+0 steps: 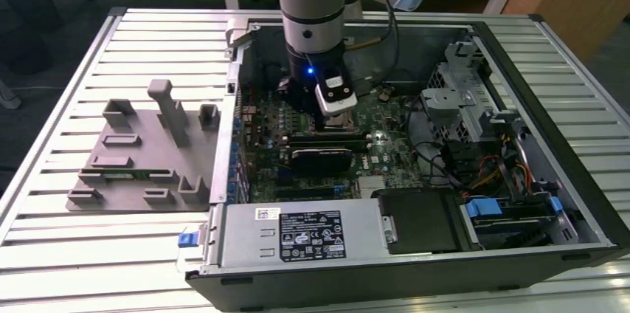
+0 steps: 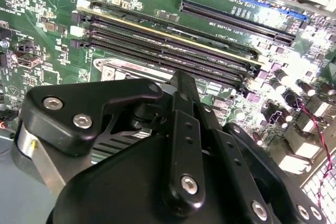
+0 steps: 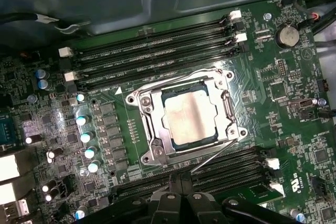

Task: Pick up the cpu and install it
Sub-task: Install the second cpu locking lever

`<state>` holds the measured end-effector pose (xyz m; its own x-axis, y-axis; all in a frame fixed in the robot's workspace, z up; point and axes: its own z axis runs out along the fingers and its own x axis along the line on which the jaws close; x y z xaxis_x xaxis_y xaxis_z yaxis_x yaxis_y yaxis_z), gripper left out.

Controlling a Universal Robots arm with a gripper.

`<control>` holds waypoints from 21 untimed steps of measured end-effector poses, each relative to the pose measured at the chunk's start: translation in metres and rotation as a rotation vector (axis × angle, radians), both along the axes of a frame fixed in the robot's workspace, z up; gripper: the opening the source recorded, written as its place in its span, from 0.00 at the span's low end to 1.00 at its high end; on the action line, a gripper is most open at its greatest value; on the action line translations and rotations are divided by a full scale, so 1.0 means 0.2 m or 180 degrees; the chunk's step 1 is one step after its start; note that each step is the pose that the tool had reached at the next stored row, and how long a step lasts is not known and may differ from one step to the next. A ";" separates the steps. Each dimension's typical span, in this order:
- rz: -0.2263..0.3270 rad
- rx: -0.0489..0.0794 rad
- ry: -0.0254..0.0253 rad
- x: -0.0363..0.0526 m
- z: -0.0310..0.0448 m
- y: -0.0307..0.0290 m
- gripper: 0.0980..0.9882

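The cpu [image 3: 191, 116], a shiny silver-grey square chip, lies flat inside the metal-framed socket [image 3: 149, 129] on the green motherboard in the first wrist view. A thin wire lever [image 3: 212, 158] sticks out slanted from the socket's side. My gripper [image 3: 181, 190] hovers just off the socket's edge, over the memory slots. Its two black fingers are pressed together with nothing between them. In the exterior view the gripper [image 1: 331, 112] hangs low inside the open computer case, over the board's middle. The second wrist view has the black linkages of the gripper [image 2: 181, 85] above the board.
Rows of memory slots [image 3: 152, 51] flank the socket on two sides. A black heatsink block [image 1: 317, 159] sits on the board near the arm. Drive cages and cables [image 1: 473, 128] crowd the exterior view's right. A grey parts fixture [image 1: 138, 158] lies on the slatted table at the left.
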<state>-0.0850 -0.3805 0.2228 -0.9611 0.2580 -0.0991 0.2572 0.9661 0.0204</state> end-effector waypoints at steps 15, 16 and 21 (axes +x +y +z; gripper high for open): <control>0.0000 0.0045 0.0000 -0.028 -0.020 -0.013 0.01; 0.0000 0.0052 0.0000 -0.029 -0.021 -0.017 0.01; 0.0000 0.0111 0.0000 -0.033 -0.032 -0.038 0.01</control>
